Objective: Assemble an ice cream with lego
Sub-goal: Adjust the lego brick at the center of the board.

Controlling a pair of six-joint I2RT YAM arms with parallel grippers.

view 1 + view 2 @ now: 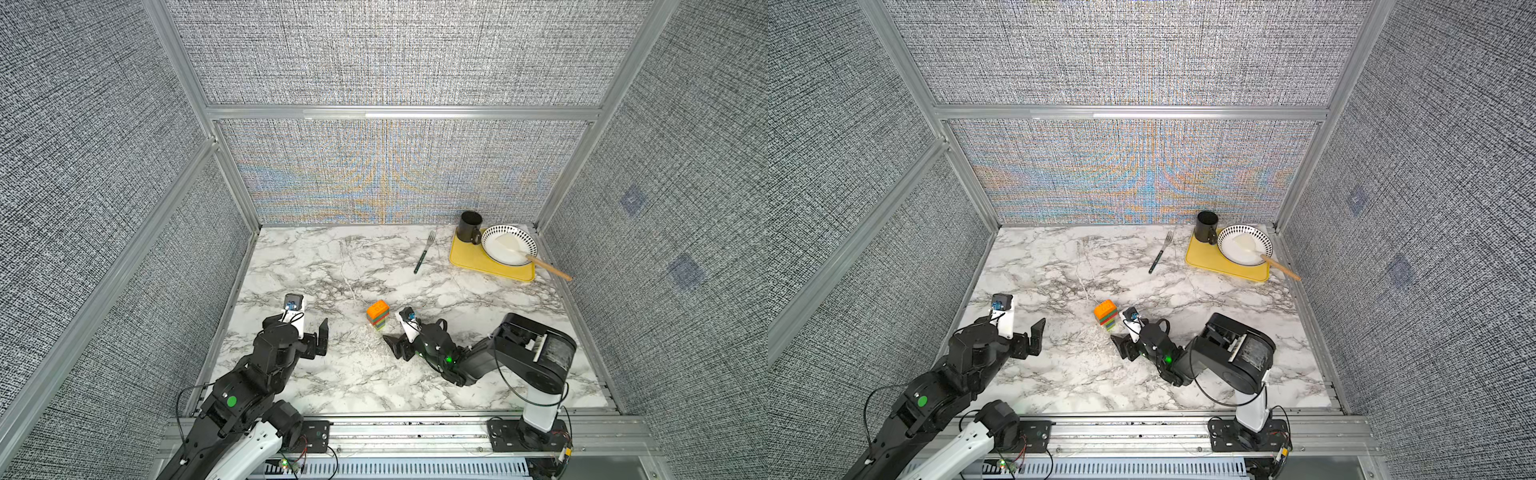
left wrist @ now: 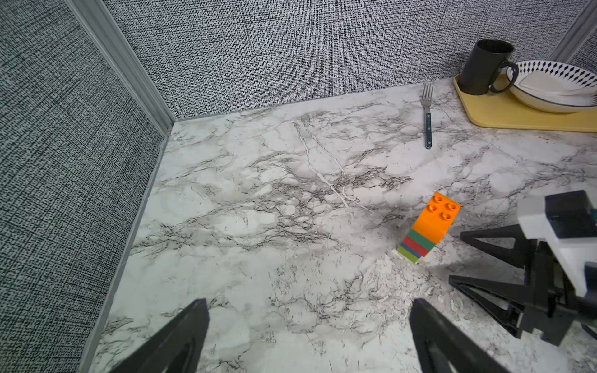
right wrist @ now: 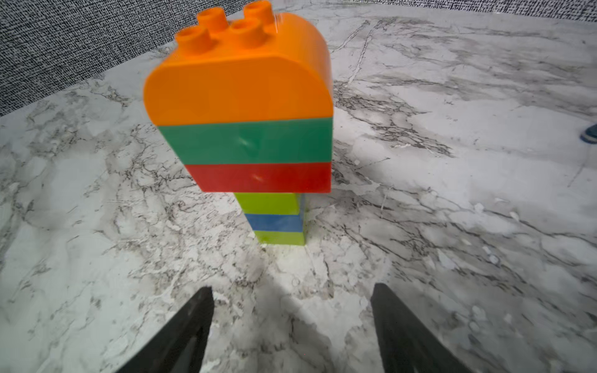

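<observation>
A white marble-patterned table [image 1: 332, 257] is being shown from above, and it is being enclosed on three sides by grey woven wall panels [image 1: 395, 62]. The ice cream [image 1: 378, 315], a small stack of toy bricks, is being displayed standing upright on the marble near the middle of the table's front half. Its top is being formed by a rounded orange brick [image 3: 239, 84] with four studs; wide green and red layers are being carried beneath that, and the whole is being borne by a narrow stem of lime, blue and lime bricks. The left gripper [image 2: 310, 303] is being held wide open and empty, well apart from the stack. The right gripper [image 3: 292, 289] is being pointed at the stack from near by, its jaws being held apart with only bare marble between them, and the bricks are not being touched. At the far right corner, a yellow tray [image 1: 469, 259] is being used as a base for a black mug [image 1: 469, 227] and a white bowl [image 1: 494, 232]; a white spatula [image 1: 540, 264] with a wooden handle is being rested in the bowl. A fork [image 1: 424, 252] is being shown lying on the marble just beside the tray.
</observation>
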